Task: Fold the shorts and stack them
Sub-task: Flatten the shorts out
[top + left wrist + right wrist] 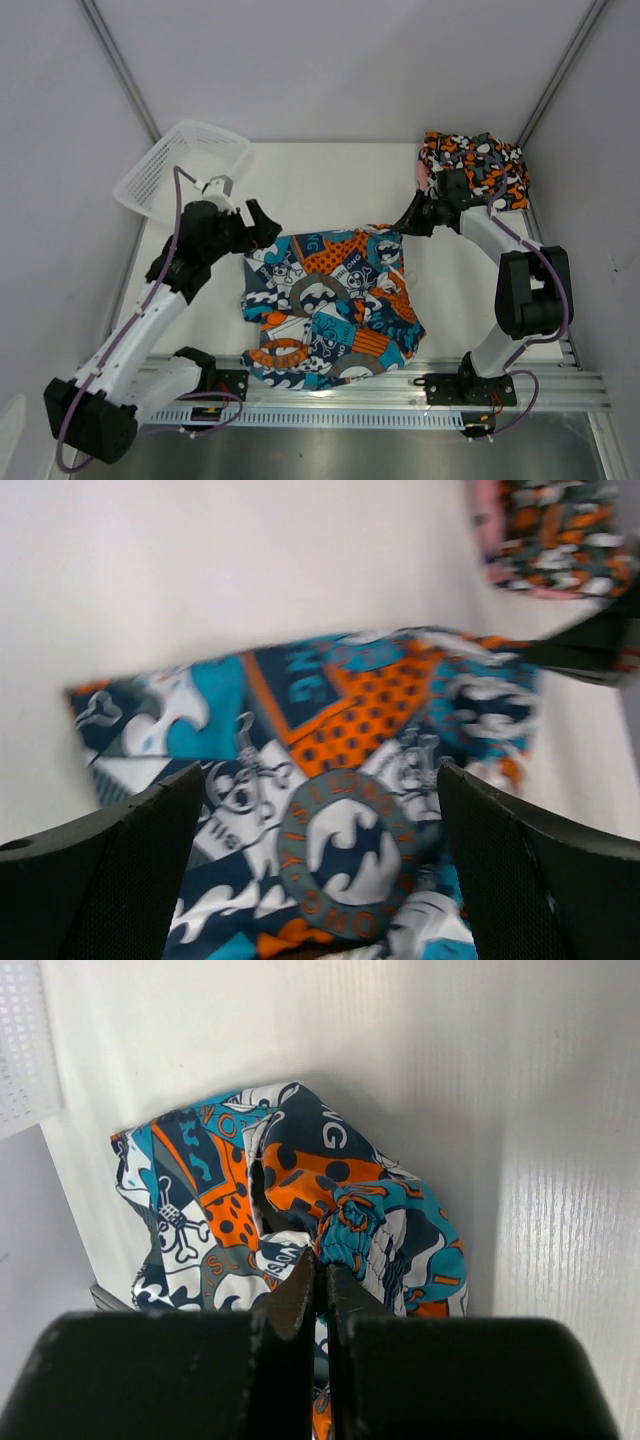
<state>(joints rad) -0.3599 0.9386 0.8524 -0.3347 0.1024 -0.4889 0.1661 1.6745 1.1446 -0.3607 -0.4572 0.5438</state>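
The teal-navy shorts (330, 305) with orange-white graphics lie spread in the middle of the table, also seen in the left wrist view (340, 750). My left gripper (264, 225) hovers open at their back left corner; between its jaws (320, 820) only the fabric below shows. My right gripper (408, 222) is at the back right corner, shut (325, 1265) on the gathered waistband of these shorts (300, 1200), which bunches up there. The folded black shorts with orange-white blotches (478, 165) sit at the back right, with pink fabric (424, 172) peeking out under them.
A white mesh basket (185, 165) lies tipped at the back left, just behind my left arm. Pale side walls enclose the table on both sides. A metal rail (400, 395) runs along the near edge by the arm bases.
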